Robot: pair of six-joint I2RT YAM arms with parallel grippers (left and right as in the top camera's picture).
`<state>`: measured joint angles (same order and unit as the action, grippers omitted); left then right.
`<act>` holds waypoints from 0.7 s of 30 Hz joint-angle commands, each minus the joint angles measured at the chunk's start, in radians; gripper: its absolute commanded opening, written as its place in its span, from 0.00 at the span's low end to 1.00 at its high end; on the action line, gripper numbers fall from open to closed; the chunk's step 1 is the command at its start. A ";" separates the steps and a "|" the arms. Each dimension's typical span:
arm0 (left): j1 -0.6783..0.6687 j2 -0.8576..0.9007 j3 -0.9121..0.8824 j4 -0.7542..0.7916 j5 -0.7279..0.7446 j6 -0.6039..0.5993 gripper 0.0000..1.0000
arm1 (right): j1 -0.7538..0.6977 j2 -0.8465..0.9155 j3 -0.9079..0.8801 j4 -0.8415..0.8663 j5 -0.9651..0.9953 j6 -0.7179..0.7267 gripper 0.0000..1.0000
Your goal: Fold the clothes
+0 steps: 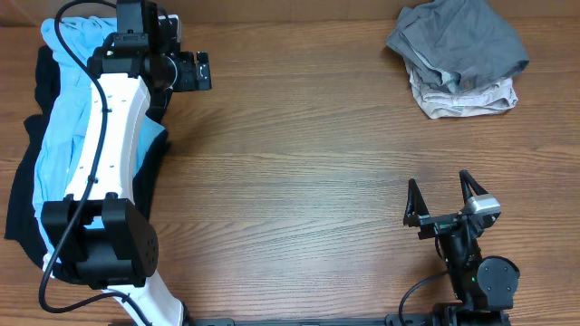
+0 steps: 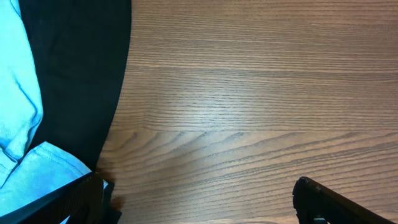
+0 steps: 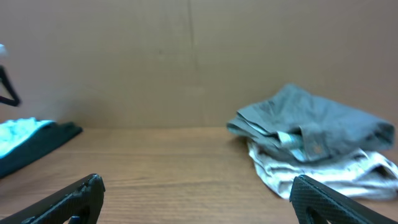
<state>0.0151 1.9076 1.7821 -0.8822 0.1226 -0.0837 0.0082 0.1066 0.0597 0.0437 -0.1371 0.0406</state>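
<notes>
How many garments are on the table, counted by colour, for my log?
Light blue garment: 1
Black garment: 1
Grey garment: 1
Cream garment: 1
Total: 4, as far as the piles show

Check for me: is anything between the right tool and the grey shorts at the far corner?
Nothing visible. Only bare table lies between the open right tool and the grey shorts, which sit on a pale garment.

shorts [image 1: 460, 38] atop folded garment [image 1: 458, 100], back right | garment pile [image 1: 50, 163] left
</notes>
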 commanded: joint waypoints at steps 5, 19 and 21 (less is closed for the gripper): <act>0.002 -0.014 0.021 0.004 0.000 -0.006 1.00 | 0.004 -0.090 -0.052 -0.017 0.066 -0.004 1.00; 0.002 -0.014 0.021 0.004 0.000 -0.006 1.00 | 0.015 -0.104 -0.052 -0.121 0.062 -0.004 1.00; 0.002 -0.014 0.021 0.004 0.000 -0.006 1.00 | 0.015 -0.104 -0.052 -0.120 0.062 -0.004 1.00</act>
<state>0.0151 1.9076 1.7821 -0.8822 0.1226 -0.0837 0.0158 0.0128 0.0185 -0.0803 -0.0849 0.0406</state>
